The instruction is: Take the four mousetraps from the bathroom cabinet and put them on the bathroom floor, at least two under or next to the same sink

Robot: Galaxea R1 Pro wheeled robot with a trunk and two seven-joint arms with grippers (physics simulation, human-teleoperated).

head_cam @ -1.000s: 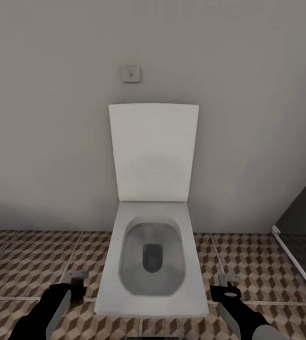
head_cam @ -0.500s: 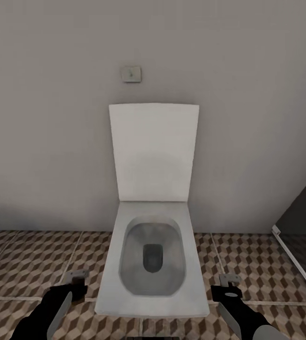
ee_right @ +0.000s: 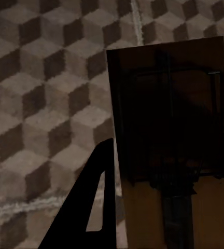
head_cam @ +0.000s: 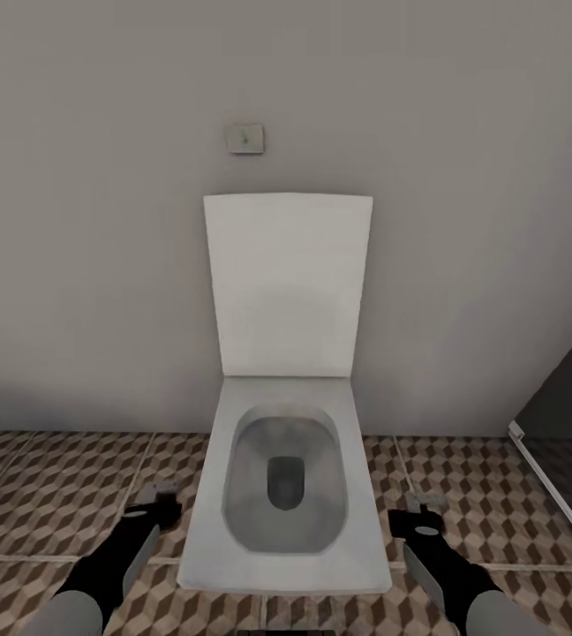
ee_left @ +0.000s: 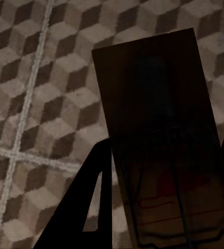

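Note:
Each of my grippers is shut on a mousetrap and hangs low over the cube-patterned bathroom floor (head_cam: 48,495). The left gripper (head_cam: 157,502) is beside the toilet's left flank, and its small mousetrap (head_cam: 164,488) sticks out ahead of the fingers. In the left wrist view that brown board with wire parts (ee_left: 158,150) lies between the dark fingers (ee_left: 94,202). The right gripper (head_cam: 425,514) is at the toilet's right side with its mousetrap (head_cam: 427,502). That trap is seen close up as a brown board (ee_right: 169,119) in the right wrist view. The cabinet and the sink are out of view.
A white toilet (head_cam: 286,495) with its lid raised stands straight ahead against a grey wall, between my two arms. A small flush plate (head_cam: 244,138) sits on the wall above it. A dark shower area with a white threshold (head_cam: 551,495) lies at the right.
My left arm has swung forward and toward the toilet, carrying its mousetrap. The right gripper has edged slightly forward. The toilet and the view have stayed put.

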